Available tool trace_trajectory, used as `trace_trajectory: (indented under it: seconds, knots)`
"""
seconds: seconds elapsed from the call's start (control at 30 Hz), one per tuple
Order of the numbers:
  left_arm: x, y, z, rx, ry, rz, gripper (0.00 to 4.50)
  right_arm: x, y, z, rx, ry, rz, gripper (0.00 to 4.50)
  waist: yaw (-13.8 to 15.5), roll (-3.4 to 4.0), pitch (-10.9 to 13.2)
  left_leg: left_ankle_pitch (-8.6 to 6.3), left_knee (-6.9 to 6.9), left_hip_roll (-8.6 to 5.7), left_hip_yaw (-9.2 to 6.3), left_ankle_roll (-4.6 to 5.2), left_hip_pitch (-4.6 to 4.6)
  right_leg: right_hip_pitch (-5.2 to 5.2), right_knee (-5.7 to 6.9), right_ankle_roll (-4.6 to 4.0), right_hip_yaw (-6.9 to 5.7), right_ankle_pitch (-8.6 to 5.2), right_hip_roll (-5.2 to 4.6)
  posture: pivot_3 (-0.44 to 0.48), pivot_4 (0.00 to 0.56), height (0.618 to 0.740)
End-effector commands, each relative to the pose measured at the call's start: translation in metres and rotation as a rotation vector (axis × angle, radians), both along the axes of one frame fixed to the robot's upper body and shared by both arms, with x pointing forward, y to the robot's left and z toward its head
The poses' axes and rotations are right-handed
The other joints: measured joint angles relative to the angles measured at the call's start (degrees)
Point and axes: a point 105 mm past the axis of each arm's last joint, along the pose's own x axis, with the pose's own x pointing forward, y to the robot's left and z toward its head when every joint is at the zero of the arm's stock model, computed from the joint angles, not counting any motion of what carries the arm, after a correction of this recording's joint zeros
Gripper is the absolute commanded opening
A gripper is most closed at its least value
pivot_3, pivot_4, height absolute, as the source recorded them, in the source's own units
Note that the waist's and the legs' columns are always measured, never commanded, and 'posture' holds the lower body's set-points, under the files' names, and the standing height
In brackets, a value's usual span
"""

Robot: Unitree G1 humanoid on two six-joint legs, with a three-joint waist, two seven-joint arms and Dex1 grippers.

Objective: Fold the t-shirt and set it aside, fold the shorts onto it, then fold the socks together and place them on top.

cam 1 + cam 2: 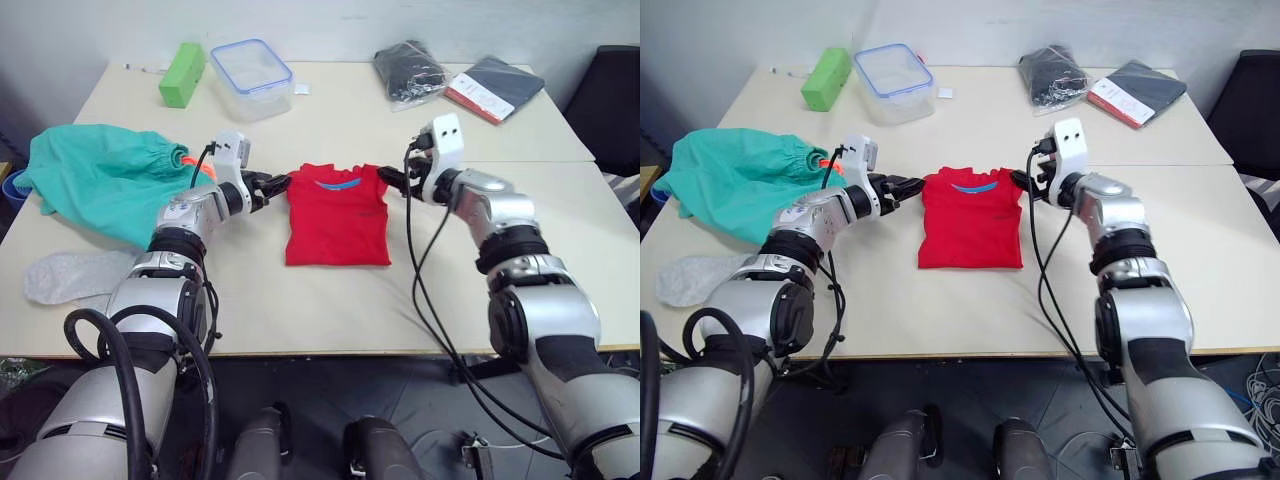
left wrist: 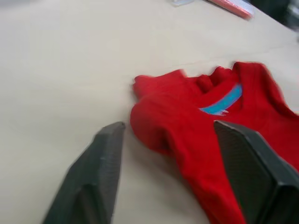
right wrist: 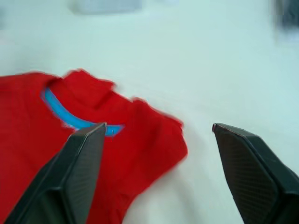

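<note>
The t-shirt (image 1: 336, 216) lies folded into a narrow rectangle mid-table, collar away from the robot, with the left gripper (image 1: 275, 184) and right gripper (image 1: 388, 178) at its two shoulder corners, both with jaws spread and gripping nothing. The shorts (image 1: 100, 178) lie heaped to the left with the socks (image 1: 70, 274) nearer the table's front edge. A green block (image 1: 182, 73), clear box (image 1: 250, 77), black bagged bundle (image 1: 408, 70) and dark booklet (image 1: 494, 87) line the far side, well apart from the shirt.
</note>
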Motion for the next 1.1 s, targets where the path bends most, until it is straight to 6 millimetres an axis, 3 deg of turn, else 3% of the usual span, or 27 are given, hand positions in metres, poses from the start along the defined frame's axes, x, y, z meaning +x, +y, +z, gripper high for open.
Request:
trace_trajectory:
  seconds: [0.03, 0.13, 0.23, 0.33, 0.43, 0.53, 0.63, 0.77, 0.93, 1.03, 1.1]
  knots:
    - [-0.049, -0.02, 0.002, 0.289, -0.208, -0.358, 3.49, -0.058, 0.022, -0.013, -0.325, -0.162, 0.29, 3.5, 0.04, 0.02, -0.01, -0.07, -0.06, 0.02, 0.04, -0.03, 0.0, 0.0, -0.06, 0.0, 0.04, 0.0, 0.03, 0.0, 0.15, 0.74]
    - [-0.093, -0.023, -0.029, 0.508, -0.273, -0.542, 3.49, -0.095, 0.021, -0.039, -0.489, -0.203, 0.395, 3.5, -0.12, 0.08, 0.02, -0.22, -0.11, 0.05, 0.11, -0.1, 0.08, 0.02, -0.24, 0.0, 0.17, 0.0, 0.07, 0.0, 0.15, 0.74]
    - [-0.108, -0.022, -0.055, 0.672, -0.333, -0.59, 3.49, -0.106, 0.022, -0.057, -0.591, -0.25, 0.418, 3.5, -0.23, 0.14, 0.13, -0.2, -0.16, 0.17, 0.2, -0.05, 0.07, 0.04, -0.48, -0.02, 0.24, -0.01, 0.11, 0.0, 0.15, 0.74]
    - [-0.105, -0.022, -0.064, 0.741, -0.37, -0.569, 3.49, -0.102, 0.024, -0.068, -0.627, -0.262, 0.388, 3.5, -0.09, 0.12, 0.16, 0.09, 0.03, 0.22, 0.2, 0.07, 0.27, 0.17, -0.25, -0.07, 0.21, -0.02, 0.08, 0.0, 0.15, 0.74]
    - [-0.083, -0.021, -0.066, 0.773, -0.413, -0.459, 3.49, -0.088, 0.028, -0.071, -0.659, -0.313, 0.338, 3.5, 0.14, 0.11, 0.14, 0.07, 0.02, 0.19, 0.09, 0.05, 0.67, 0.56, -0.21, -0.12, 0.14, 0.03, -0.02, 0.0, 0.15, 0.74]
    - [-0.074, -0.021, -0.071, 0.794, -0.433, -0.431, 3.49, -0.08, 0.032, -0.075, -0.684, -0.338, 0.317, 3.5, 0.25, 0.11, 0.14, 0.1, 0.05, 0.09, 0.02, 0.17, 0.42, 0.34, -0.12, -0.07, 0.07, 0.06, -0.11, 0.0, 0.15, 0.74]
    - [-0.067, -0.024, -0.079, 0.797, -0.436, -0.416, 3.52, -0.071, 0.034, -0.089, -0.752, -0.35, 0.313, 2.88, 0.2, 0.12, 0.14, 0.11, 0.08, 0.06, 0.02, 0.18, 0.32, 0.31, -0.14, -0.05, -0.03, 0.07, -0.12, 0.0, 0.15, 0.74]
    - [-0.063, -0.025, -0.083, 0.781, -0.426, -0.411, 2.66, -0.062, 0.032, -0.089, -0.76, -0.36, 0.28, 1.66, 0.08, 0.12, 0.14, 0.14, 0.1, 0.09, 0.01, 0.17, 0.38, 0.39, -0.15, -0.04, -0.1, 0.07, -0.12, 0.0, 0.15, 0.74]
    - [-0.065, -0.027, -0.082, 0.744, -0.415, -0.412, 1.16, -0.062, 0.033, -0.086, -0.733, -0.358, 0.285, 0.05, 0.11, 0.11, 0.14, 0.31, 0.15, 0.06, -0.02, 0.24, 0.43, 0.44, -0.04, -0.04, -0.11, 0.07, -0.14, 0.0, 0.15, 0.74]
    - [-0.073, -0.028, -0.08, 0.7, -0.392, -0.447, 0.22, -0.07, 0.036, -0.084, -0.71, -0.351, 0.328, 0.0, 0.09, 0.11, 0.14, 0.31, 0.11, 0.06, -0.03, 0.24, 0.4, 0.4, -0.03, -0.04, -0.11, 0.07, -0.14, 0.0, 0.15, 0.74]
    - [-0.09, -0.029, -0.078, 0.65, -0.353, -0.516, 0.08, -0.086, 0.039, -0.081, -0.67, -0.323, 0.408, 0.0, 0.06, 0.11, 0.14, 0.31, 0.06, 0.06, -0.03, 0.23, 0.39, 0.38, -0.05, -0.05, -0.12, 0.07, -0.14, 0.0, 0.15, 0.74]
